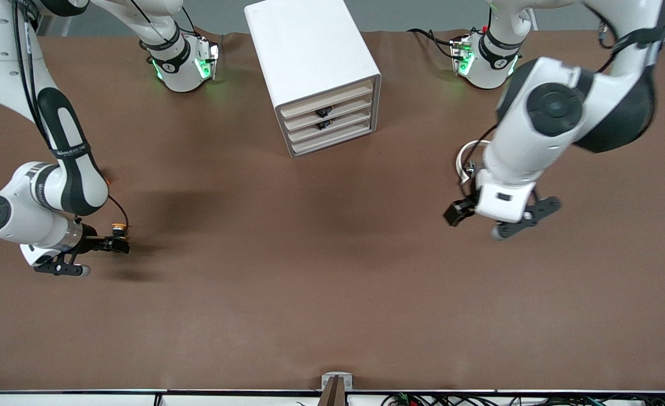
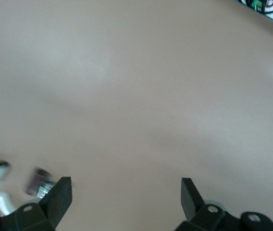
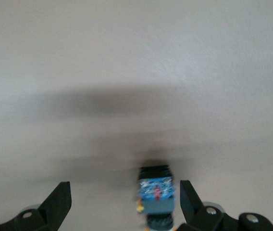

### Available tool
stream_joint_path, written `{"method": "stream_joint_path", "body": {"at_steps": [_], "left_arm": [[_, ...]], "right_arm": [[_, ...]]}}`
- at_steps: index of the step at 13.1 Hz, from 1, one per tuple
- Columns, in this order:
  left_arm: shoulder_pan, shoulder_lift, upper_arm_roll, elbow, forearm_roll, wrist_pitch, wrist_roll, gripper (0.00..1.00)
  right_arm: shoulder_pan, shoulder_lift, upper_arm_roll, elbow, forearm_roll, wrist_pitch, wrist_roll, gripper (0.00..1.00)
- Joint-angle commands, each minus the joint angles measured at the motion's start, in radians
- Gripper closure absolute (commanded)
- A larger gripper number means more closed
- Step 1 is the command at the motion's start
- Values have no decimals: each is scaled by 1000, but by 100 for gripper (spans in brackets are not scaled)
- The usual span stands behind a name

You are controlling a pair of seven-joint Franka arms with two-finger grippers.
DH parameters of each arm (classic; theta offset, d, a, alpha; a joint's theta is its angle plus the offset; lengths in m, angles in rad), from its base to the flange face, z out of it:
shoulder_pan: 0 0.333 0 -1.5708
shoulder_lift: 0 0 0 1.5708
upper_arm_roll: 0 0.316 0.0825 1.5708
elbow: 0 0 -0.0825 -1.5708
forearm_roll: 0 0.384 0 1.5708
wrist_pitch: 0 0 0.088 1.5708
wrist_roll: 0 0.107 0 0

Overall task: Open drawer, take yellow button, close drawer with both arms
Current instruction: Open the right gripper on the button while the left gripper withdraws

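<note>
Front view. A white drawer unit (image 1: 313, 73) is set on the brown tabletop (image 1: 321, 270) between the two arm bases, its four drawer fronts all shut and turned toward the camera. The right gripper (image 1: 119, 243) is held low over the tabletop at about 8 o'clock from the unit, toward the right arm's end. The button (image 1: 119, 228), with its orange cap, is seen right at that gripper's tip; whether it sits on the tabletop or is lifted cannot be told. The left gripper (image 1: 482, 220) is held over bare tabletop at about 4 o'clock from the unit, toward the left arm's end. A white curved piece (image 1: 464, 160) lies partly hidden under the left arm.

Left wrist view. The left gripper (image 2: 126, 195) is shown with jaws spread wide and nothing between them, bare tabletop (image 2: 141, 82) below. Small blurred items (image 2: 39, 180) are seen beside one finger; they cannot be identified.

Right wrist view. The right gripper (image 3: 125, 199) is shown with jaws parted. The button (image 3: 156, 197) stands between the fingers, closer to one, with a gap visible on each side, so it is not clamped.
</note>
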Motion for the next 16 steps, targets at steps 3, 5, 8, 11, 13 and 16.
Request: {"method": "stream_joint_path", "body": {"at_steps": [3,5,8,11,13,16], "left_arm": [[131,-146,-4,-13,3,-130,295,0],[193,-183,-7,-13,-6,-133,414,0],[188,-246,64,-10,-17,-162,606,0],[44,-304,257,-16,-73,-220,694,0],[-2,-335,318,-20,-92,-257,723,0],[-23,-368,336,-45,-113,-274,734,0]], "right_arm": [[67,-148,-4,153,-5,-353,-7,0],[87,-179,-7,243,-25,-508,-7,0],[105,-199,-2,363,-78,-662,-5,0],[110,-202,-7,431,-75,-735,-8,0],[102,-202,-10,476,-73,-771,-21,0],[96,-206,-13,524,-79,-776,-11,0]]}}
